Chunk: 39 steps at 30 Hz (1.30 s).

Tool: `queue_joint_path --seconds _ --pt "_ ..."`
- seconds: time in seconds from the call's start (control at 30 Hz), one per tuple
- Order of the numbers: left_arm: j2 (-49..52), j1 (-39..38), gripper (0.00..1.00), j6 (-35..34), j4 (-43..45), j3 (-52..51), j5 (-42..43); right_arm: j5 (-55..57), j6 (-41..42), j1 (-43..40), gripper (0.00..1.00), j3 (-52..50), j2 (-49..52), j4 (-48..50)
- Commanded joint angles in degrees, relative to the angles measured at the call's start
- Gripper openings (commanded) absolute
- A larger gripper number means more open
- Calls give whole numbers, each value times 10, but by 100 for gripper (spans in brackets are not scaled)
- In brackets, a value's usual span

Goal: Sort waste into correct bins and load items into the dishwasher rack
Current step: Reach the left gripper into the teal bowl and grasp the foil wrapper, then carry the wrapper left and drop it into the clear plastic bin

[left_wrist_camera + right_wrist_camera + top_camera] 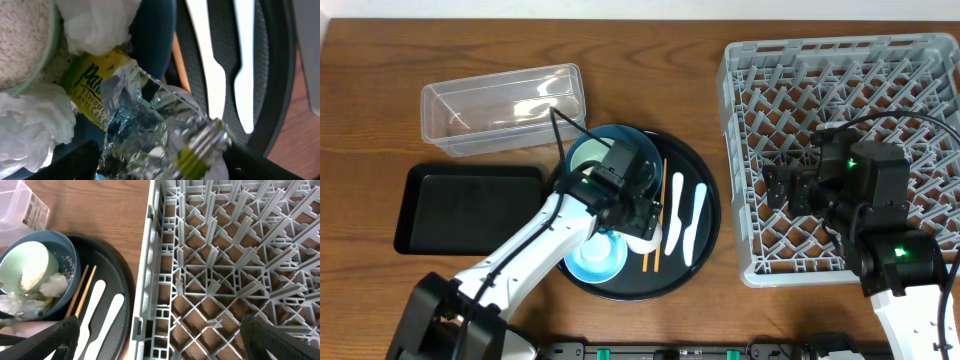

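So far nothing is sorted: the yellow-green wrapper [145, 115] is between the left gripper's fingers over the round tray [713, 215], and the right gripper [782, 187] is held wide above the empty rack [840, 60] at three o'clock.

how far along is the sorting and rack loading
Done: nothing; the rack, tub and black tray look empty. In hand: the left gripper has its fingers either side of the wrapper on the plate; grip unclear. The right gripper hangs open over the rack. Left: tissue, rice, green bowl, blue bowl, plate, chopsticks and utensils, all on the round tray.
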Motion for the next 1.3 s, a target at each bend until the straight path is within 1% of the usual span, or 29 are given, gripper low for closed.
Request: queue_joint_path --seconds 0.0,0.07,0.1,0.13,0.43,0.5,0.57,0.63,0.7,0.73,0.77,0.93,1.03,1.17,1.27 --pt "5 3 75 8 0 8 -64 7 7 6 99 11 0 -5" --pt "5 3 73 8 4 8 -69 7 7 6 99 11 0 -7" --pt "5 3 70 8 8 8 -69 7 7 6 99 11 0 -8" --pt "5 3 69 8 10 8 -69 7 7 6 99 11 0 -9" --pt "-1 3 66 8 60 8 -69 13 7 6 99 11 0 -15" --pt "-1 3 60 8 62 8 -69 13 7 6 99 11 0 -16" --pt "-1 3 50 8 63 8 -69 13 7 6 99 11 0 -16" --pt "-1 3 33 8 68 8 -70 13 7 6 99 11 0 -16" --pt "-1 3 14 8 74 8 -74 13 7 6 99 11 0 -16" --pt "-1 3 9 7 78 8 -78 13 7 6 99 11 0 -16" --pt "-2 3 7 7 80 9 -84 13 7 6 99 11 0 -16" --pt "-19 5 6 8 79 24 -129 13 7 6 99 11 0 -21" --pt "-49 23 6 8 79 49 -169 17 6 6 99 11 0 -23" --pt "-83 82 6 8 90 85 -229 17 6 6 99 11 0 -23" --pt "-90 148 6 8 129 92 -232 17 7 6 99 11 0 -23"
